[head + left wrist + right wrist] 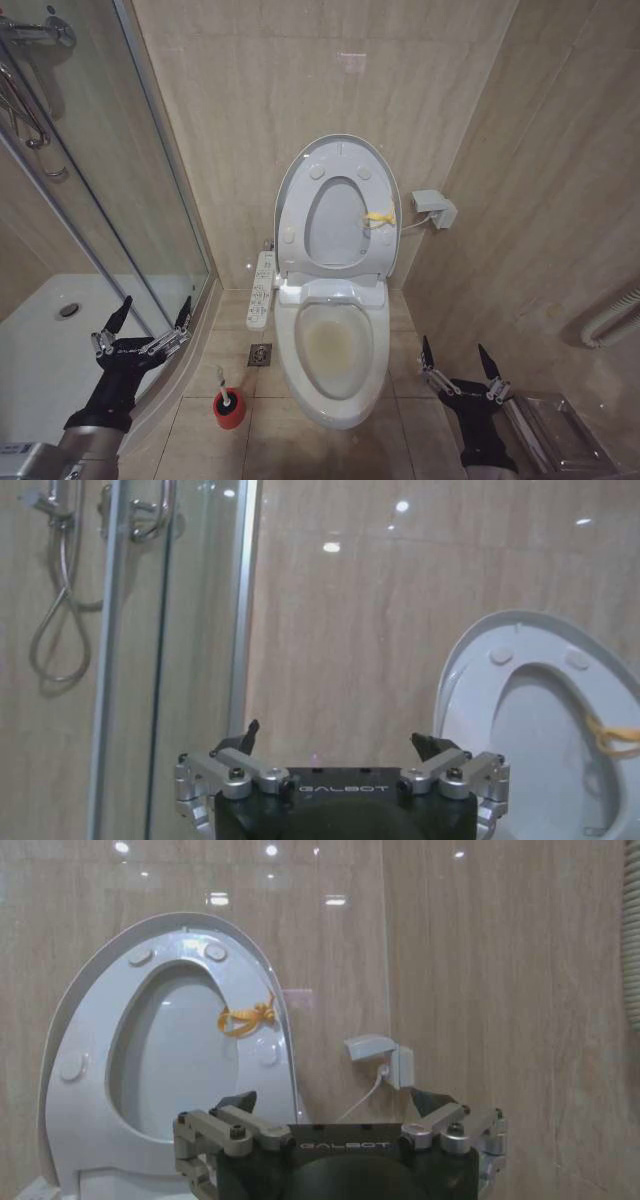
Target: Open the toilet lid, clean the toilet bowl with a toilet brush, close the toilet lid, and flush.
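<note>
We see the glossy white oval toilet lid [338, 165] already raised at twelve o'clock above the stained white ceramic toilet bowl [333, 345]. The slim white-handled toilet brush [222, 385] waits in its red holder at nine o'clock of the bowl. Both our left hand [152, 313] and right hand [456, 359] hang apart and empty, so scrubbing, closing and flushing remain.

The toilet bowl [335, 350] is left uncovered, with the toilet lid [335, 165] raised against the wall. Open floor is seen on both sides. The left side is narrowed by the toilet brush [222, 385], its red holder [230, 410] and the glass shower door [120, 150].
</note>
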`<state>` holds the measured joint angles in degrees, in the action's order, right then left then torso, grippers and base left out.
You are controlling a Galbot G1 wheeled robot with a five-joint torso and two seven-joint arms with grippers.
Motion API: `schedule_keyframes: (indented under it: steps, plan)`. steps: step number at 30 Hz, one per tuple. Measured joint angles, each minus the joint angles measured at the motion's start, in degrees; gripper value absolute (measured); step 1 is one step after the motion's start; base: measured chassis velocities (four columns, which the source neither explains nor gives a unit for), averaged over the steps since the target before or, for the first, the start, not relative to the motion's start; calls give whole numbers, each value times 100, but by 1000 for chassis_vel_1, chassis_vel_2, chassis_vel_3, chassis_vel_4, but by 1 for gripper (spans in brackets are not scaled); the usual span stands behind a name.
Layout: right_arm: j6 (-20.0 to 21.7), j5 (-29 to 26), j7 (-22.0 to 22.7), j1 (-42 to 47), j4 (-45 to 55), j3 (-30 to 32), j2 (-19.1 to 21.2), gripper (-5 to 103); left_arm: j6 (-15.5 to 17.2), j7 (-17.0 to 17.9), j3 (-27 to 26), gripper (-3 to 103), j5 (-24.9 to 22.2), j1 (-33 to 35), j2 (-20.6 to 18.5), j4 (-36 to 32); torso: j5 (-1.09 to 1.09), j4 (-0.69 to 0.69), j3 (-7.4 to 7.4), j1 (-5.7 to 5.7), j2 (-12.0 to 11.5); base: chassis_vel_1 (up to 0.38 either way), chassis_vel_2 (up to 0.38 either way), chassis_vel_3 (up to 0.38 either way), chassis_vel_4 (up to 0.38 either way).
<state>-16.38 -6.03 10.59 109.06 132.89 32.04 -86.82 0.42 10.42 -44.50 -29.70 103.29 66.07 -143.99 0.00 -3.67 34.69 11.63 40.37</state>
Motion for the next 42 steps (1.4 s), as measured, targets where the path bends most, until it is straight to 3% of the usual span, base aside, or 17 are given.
schedule_keyframes:
  steps: [42]
  plan:
    - [9,0,0,0,0,3,7,100,-42,-58,13,100,76,-27,76,157,0,0,0,0,0,0,0,0,0]
